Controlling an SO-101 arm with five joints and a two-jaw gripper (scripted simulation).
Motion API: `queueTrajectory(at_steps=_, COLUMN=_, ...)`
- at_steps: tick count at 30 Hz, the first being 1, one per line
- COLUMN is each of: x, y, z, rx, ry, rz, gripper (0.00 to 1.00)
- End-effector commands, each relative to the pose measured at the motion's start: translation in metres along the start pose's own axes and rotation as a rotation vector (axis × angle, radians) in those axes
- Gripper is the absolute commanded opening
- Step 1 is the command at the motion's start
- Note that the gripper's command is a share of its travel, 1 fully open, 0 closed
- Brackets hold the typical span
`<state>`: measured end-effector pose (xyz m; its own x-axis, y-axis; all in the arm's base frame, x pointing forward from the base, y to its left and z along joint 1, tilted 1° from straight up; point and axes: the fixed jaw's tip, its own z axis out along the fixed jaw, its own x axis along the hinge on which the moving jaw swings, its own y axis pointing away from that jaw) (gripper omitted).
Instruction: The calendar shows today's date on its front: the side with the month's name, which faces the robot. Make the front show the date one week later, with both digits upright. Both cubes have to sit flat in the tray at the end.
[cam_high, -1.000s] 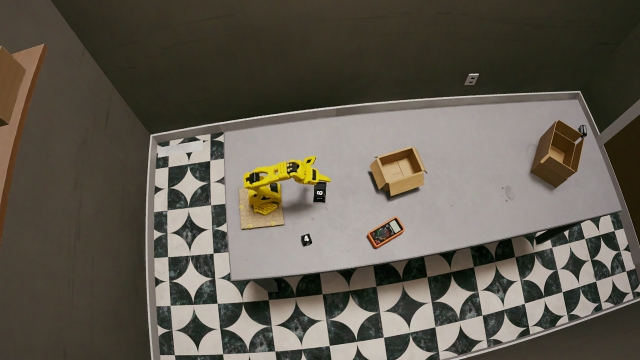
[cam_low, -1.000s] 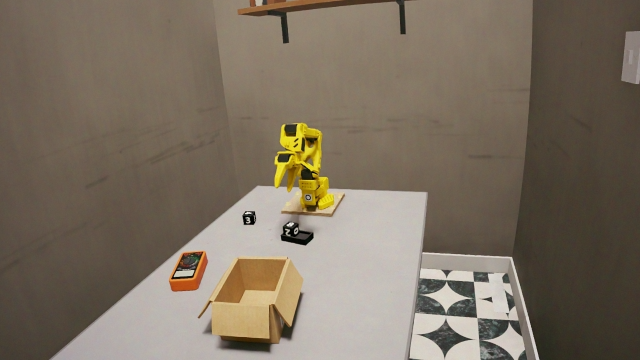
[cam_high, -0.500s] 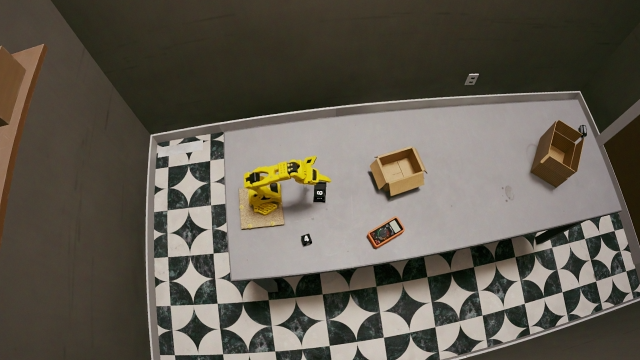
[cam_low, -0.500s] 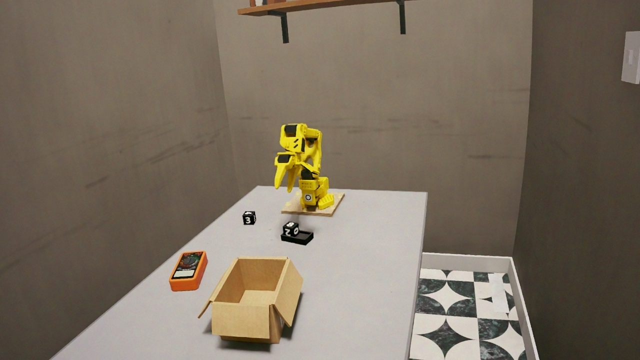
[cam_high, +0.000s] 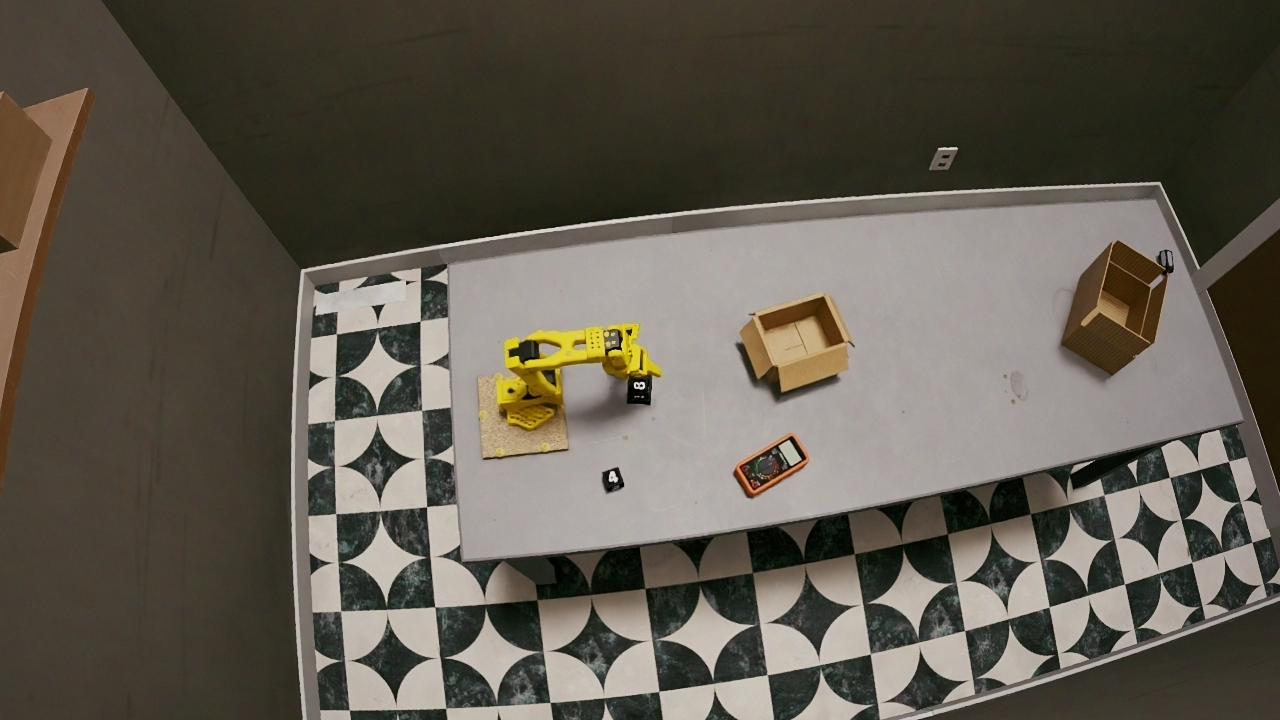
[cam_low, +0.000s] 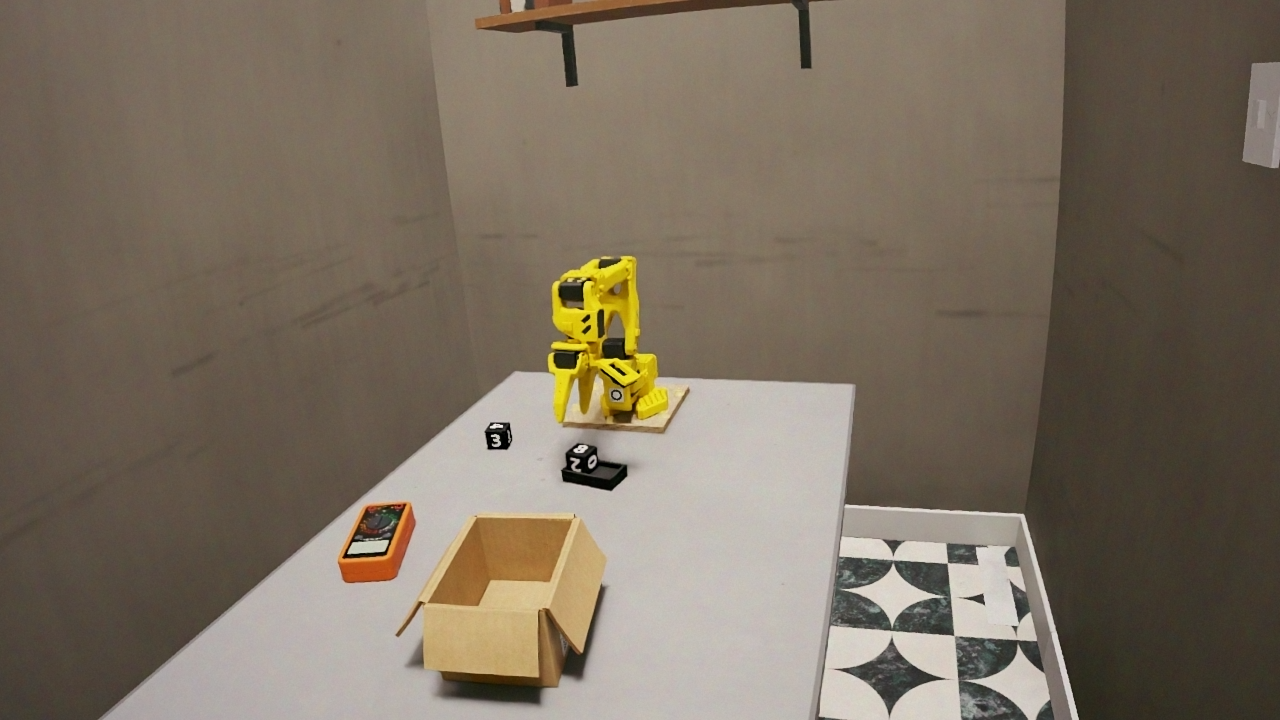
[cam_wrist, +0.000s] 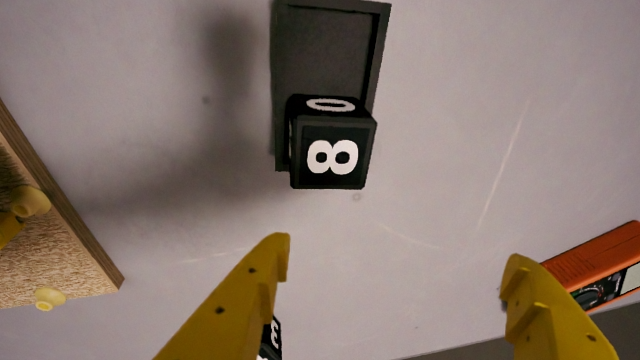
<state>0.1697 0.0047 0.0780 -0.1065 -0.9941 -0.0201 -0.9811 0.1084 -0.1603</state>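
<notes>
A black cube (cam_high: 639, 387) (cam_low: 580, 457) (cam_wrist: 332, 155) sits in one end of the black tray (cam_low: 588, 480) (cam_wrist: 325, 50); the tray's other end is empty. This cube has 8 on top and 0 on the side toward the empty end; a 2 faces the exterior view. Its robot-facing side and the month's name cannot be read. The other black cube (cam_high: 612, 480) (cam_low: 498, 436) (cam_wrist: 270, 337) lies on the table outside the tray, 4 on top, 3 toward the exterior camera, partly hidden by a finger in the wrist view. My gripper (cam_low: 572, 414) (cam_wrist: 399, 252) is partly open and empty, above the table.
An orange multimeter (cam_high: 771, 464) (cam_low: 377, 541) (cam_wrist: 600, 272) lies beyond the cubes. An open cardboard box (cam_high: 810, 369) (cam_low: 483, 640) stands farther along the table, with another box (cam_high: 1096, 326) near the far end. The arm stands on a wooden base board (cam_high: 537, 445) (cam_wrist: 75, 280).
</notes>
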Motion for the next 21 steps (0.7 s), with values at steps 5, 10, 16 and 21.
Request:
queueTrajectory(at_steps=5, x=0.0, y=0.0133, z=0.0217, rx=-0.166, ry=0.021, rz=0.003, gripper=0.35)
queueTrajectory(at_steps=10, x=0.0001, y=0.0142, z=0.0228, rx=-0.175, ry=0.022, rz=0.002, gripper=0.35)
queueTrajectory(at_steps=16, x=-0.0032, y=0.0142, z=0.0226, rx=-0.173, ry=0.026, rz=0.043, gripper=0.35)
queueTrajectory(at_steps=21, x=-0.0032, y=0.0142, z=0.0226, rx=-0.173, ry=0.026, rz=0.043, gripper=0.35)
